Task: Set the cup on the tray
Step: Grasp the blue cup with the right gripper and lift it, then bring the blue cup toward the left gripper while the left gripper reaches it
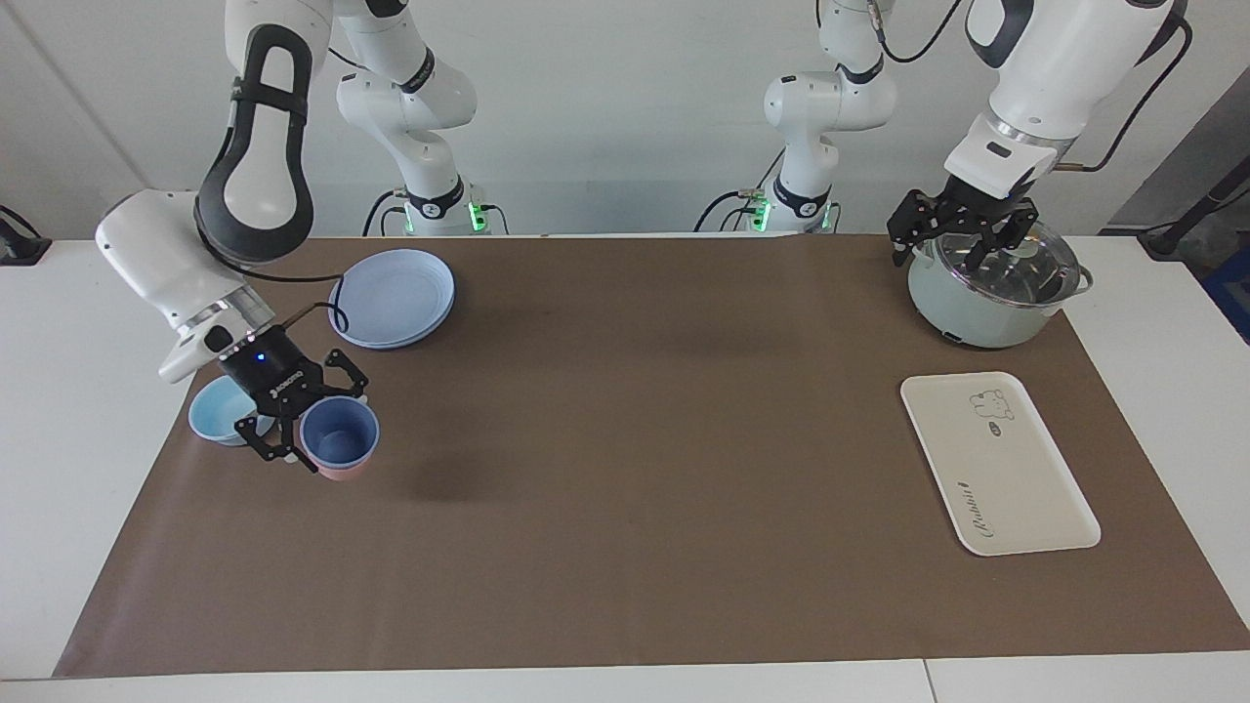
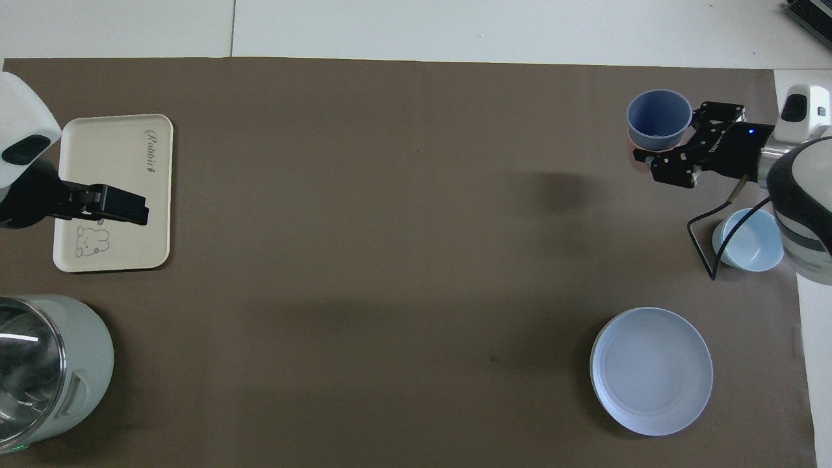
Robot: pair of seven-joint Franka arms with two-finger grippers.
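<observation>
Cup [image 1: 339, 436] in right end effector [image 1: 311, 426]

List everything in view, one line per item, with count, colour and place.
cup: one, periwinkle blue, held in the air at the right arm's end of the table
pink cup: one, pink, nested under the blue cup and raised with it
bowl: one, light blue, on the mat beside the held cups
plate: one seen, pale blue, nearer to the robots than the bowl
tray: one, cream white, bare, at the left arm's end
pot: one, pale green with a glass lid, nearer to the robots than the tray
mat: one, brown, covering the white table
right gripper: jaws shut on the cup
left gripper: up near the tray, jaws open, waiting
</observation>
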